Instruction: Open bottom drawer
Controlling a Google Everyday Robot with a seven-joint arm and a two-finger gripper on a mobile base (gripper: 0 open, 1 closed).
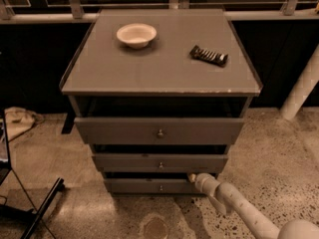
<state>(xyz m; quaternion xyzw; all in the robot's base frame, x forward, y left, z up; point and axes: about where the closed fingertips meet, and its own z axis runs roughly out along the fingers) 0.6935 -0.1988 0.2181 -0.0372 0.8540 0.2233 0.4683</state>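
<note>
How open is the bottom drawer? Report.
Bottom drawer slightly open: dark gap above its front. Gripper sits at its right end.

Cream tubular arm point(239, 205) with rounded joints, end effector point(192, 177) by bottom drawer point(149, 186).

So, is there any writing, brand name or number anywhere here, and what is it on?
No text can be read.
The wrapper on the cabinet top: pale marks, too blurred to read.
The bowl and the bottom drawer: plain, no writing.
The gripper, at the bottom drawer's right end: no label visible.
</note>
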